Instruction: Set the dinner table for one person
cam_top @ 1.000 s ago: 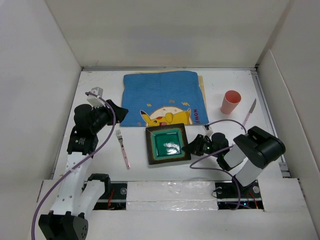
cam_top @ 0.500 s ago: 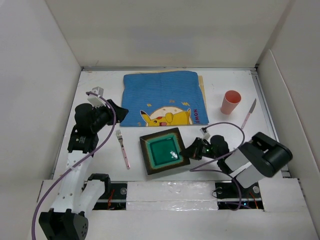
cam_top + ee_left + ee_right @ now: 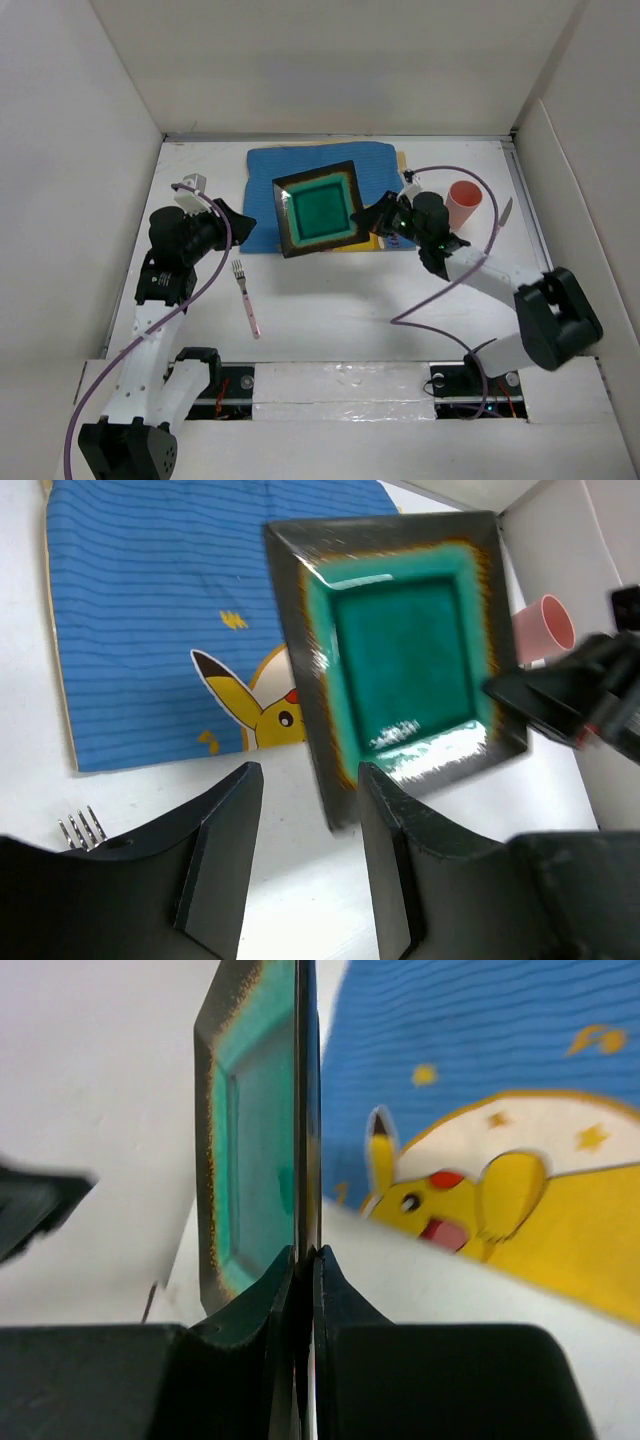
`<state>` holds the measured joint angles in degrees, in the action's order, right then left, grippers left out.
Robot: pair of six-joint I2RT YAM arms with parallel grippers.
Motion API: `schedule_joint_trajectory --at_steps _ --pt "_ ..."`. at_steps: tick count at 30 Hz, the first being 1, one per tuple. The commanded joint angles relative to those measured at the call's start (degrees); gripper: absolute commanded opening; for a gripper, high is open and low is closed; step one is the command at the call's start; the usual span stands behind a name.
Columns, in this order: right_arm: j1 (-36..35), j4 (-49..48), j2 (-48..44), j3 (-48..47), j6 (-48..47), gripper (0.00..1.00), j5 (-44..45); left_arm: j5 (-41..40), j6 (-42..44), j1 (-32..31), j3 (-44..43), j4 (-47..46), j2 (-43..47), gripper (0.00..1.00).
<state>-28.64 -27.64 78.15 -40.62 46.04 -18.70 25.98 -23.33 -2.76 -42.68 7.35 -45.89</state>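
My right gripper is shut on the right rim of a square plate, dark-rimmed with a green centre, and holds it lifted over the blue cartoon mat. In the right wrist view the plate stands edge-on between my closed fingers, above the mat. My left gripper is open and empty at the mat's left edge; its view shows the plate ahead. A pink-handled fork lies on the white dinner table. A pink cup and a pink-handled knife are at the right.
White walls close in the table on the left, back and right. The fork's tines show in the left wrist view, and the cup too. My right arm's cable loops over the table.
My right gripper has lifted the plate from the near middle of the table and carried it away from me to above the blue mat. The left arm has not moved.
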Motion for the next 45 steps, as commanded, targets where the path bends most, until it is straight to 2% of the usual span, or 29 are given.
schedule_joint_trajectory --at_steps 1,4,7,10,17,23,32,38,45 --pt "1.6 -8.7 7.5 -7.5 1.8 0.00 0.6 0.9 0.5 0.3 -1.0 -1.7 0.5 0.40" --pt "2.3 -13.5 13.1 -12.9 6.5 0.00 0.8 0.6 0.6 0.3 -1.3 -1.3 -0.4 0.40" --pt "3.0 -10.7 16.8 -19.8 6.7 0.00 3.8 1.1 0.5 0.3 -1.1 -1.6 -0.7 0.40" --pt "5.6 -9.6 23.3 -25.5 7.5 0.00 1.5 1.6 0.5 0.3 -1.2 -1.6 -0.9 0.40" --pt "7.5 -5.8 31.2 -31.0 8.1 0.00 -1.9 1.4 0.6 0.3 -1.3 -1.3 -1.0 0.40" --pt "8.1 -6.6 37.2 -33.6 8.9 0.00 -4.2 1.4 0.5 0.3 -1.3 -1.6 -1.1 0.40" --pt "8.7 -14.5 34.7 -30.7 13.2 0.00 -6.1 0.9 0.6 0.3 -1.4 -1.5 -1.7 0.40" --pt "8.2 -13.0 34.5 -32.1 11.9 0.00 -7.4 1.2 0.5 0.3 -1.4 -1.6 -1.7 0.40" --pt "7.0 -14.0 39.4 -33.6 13.0 0.00 -9.0 1.0 0.6 0.3 -1.1 -1.6 -1.0 0.40"
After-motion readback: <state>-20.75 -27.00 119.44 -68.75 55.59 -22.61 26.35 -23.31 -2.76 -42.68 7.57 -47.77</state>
